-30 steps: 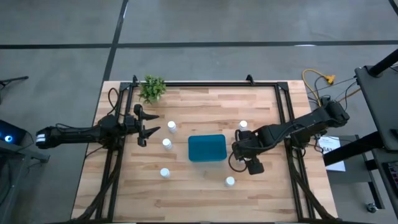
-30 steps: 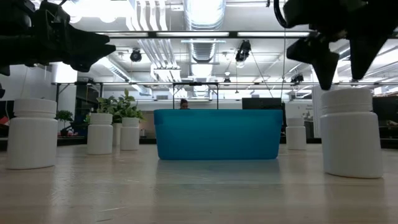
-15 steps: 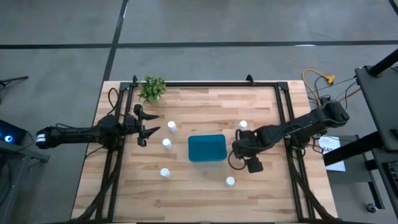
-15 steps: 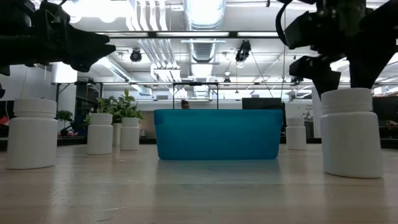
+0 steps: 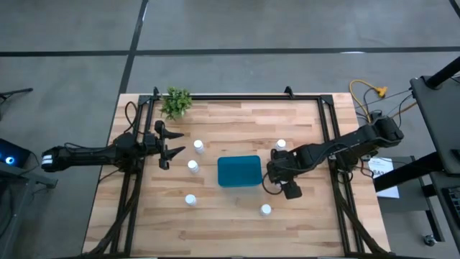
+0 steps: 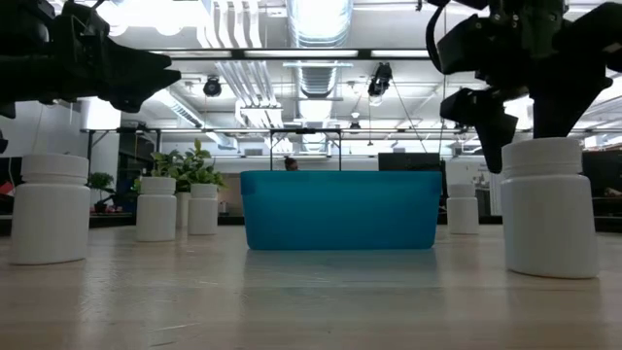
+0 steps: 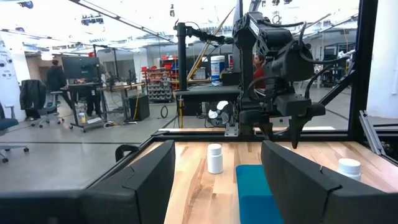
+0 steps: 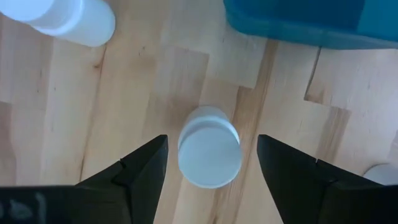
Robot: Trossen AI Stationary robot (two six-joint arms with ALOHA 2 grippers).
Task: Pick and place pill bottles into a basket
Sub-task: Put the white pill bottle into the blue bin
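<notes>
The teal basket (image 5: pixel 239 171) stands mid-table, with nothing showing inside it. Several white pill bottles stand upright on their bases around it: two to its left (image 5: pixel 198 146) (image 5: pixel 192 166), one near left (image 5: pixel 190 200), one far right (image 5: pixel 281 145), one near right (image 5: pixel 266 210). My right gripper (image 5: pixel 276 175) is open and points down just right of the basket. Its fingers stand on either side of another bottle (image 8: pixel 209 154) and above it, apart from it. The gripper hides that bottle in the high view. My left gripper (image 5: pixel 171 148) is open and empty, hovering at the table's left.
A small green plant (image 5: pixel 176 102) stands at the far left corner. A black frame rail (image 5: pixel 237 97) runs along the table's far edge and down both sides. The left wrist view shows the right arm (image 7: pixel 273 62) over the basket's far side (image 7: pixel 258 186).
My right gripper has moved a little toward the basket and come down somewhat over the bottle beneath it, staying open. The bottles and the basket have not moved.
</notes>
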